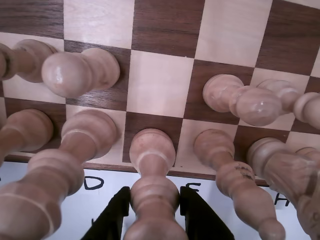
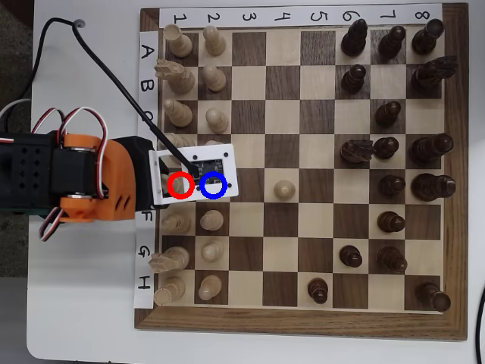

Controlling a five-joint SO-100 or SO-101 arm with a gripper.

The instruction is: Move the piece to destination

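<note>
In the wrist view, the black fingers (image 1: 155, 212) sit narrowly parted at six o'clock, flanking the pale piece (image 1: 152, 170); actual contact cannot be told. The blue-ringed destination (image 2: 214, 186) lies overhead.

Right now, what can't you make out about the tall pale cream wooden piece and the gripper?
- Pale cream wooden piece: top cut off by the wrist view's bottom edge; overhead, the arm's camera board partly hides it.
- Gripper: fingertip contact unclear; unseen overhead.
- Blue-ringed square: covered by that board.
</note>
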